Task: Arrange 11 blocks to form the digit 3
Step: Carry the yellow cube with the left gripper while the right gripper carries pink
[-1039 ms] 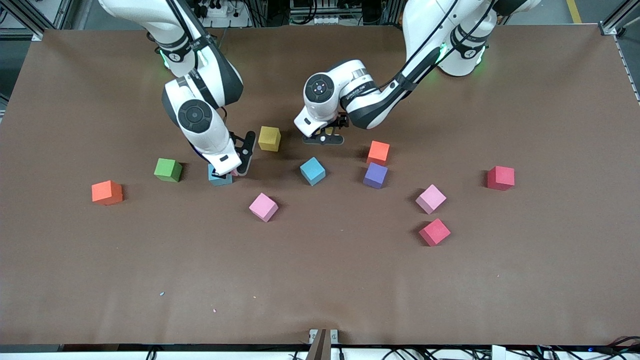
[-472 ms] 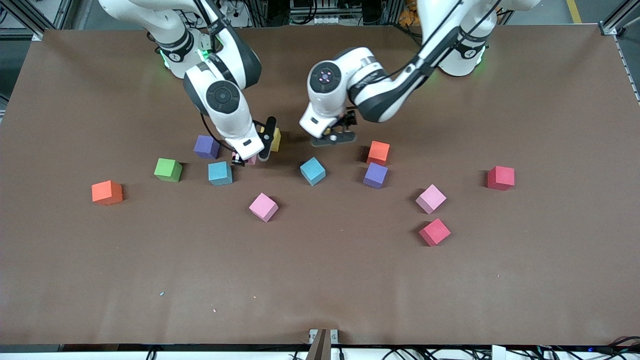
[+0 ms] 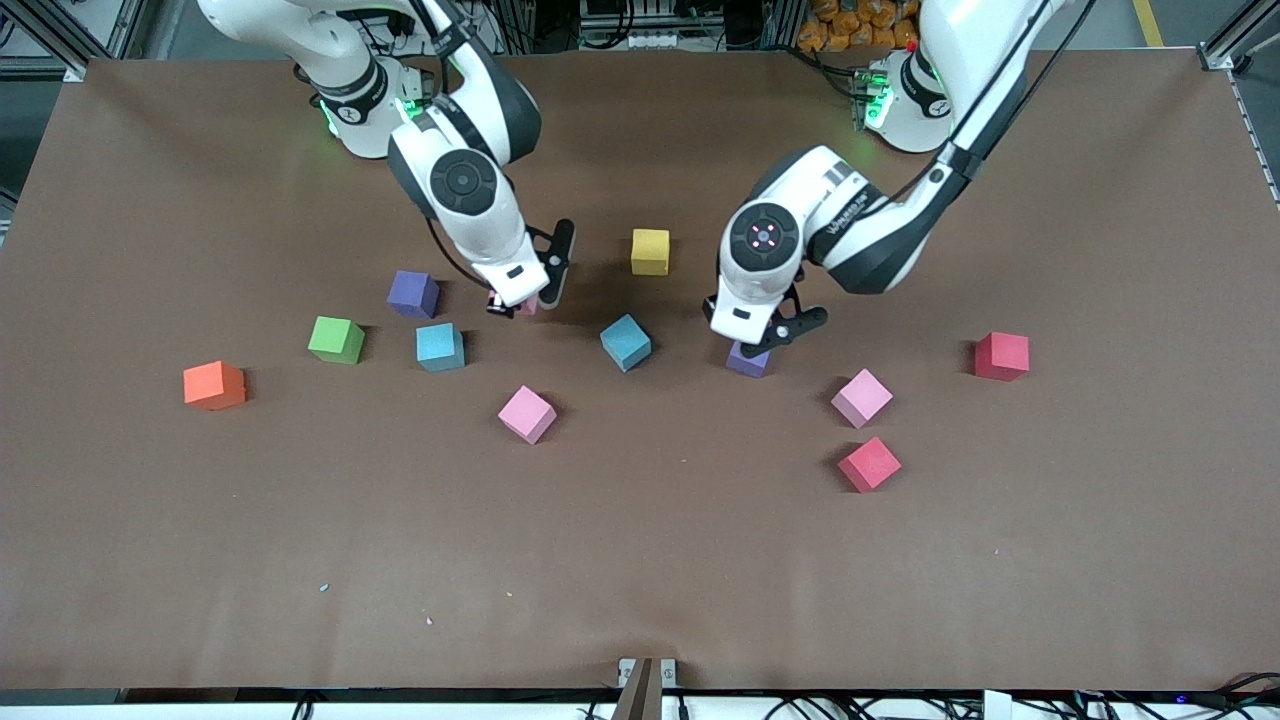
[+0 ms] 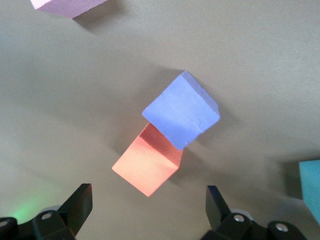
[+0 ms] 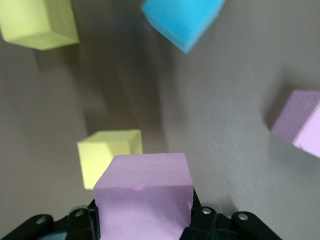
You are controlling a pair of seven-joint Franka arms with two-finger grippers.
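L gripper [image 3: 770,338] moved over purple block [image 3: 747,361], open.

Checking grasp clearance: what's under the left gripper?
Under the open left gripper, the left wrist view shows a purple cube touching an orange cube. The front view shows only part of the purple cube; the orange cube is covered.

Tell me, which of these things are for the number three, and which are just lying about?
For the job: pink cube held by the right gripper; orange cube and purple cube under the open left gripper; yellow cube, blue cubes, red cubes on the table.
Lying about: green cube, beside a blue one.
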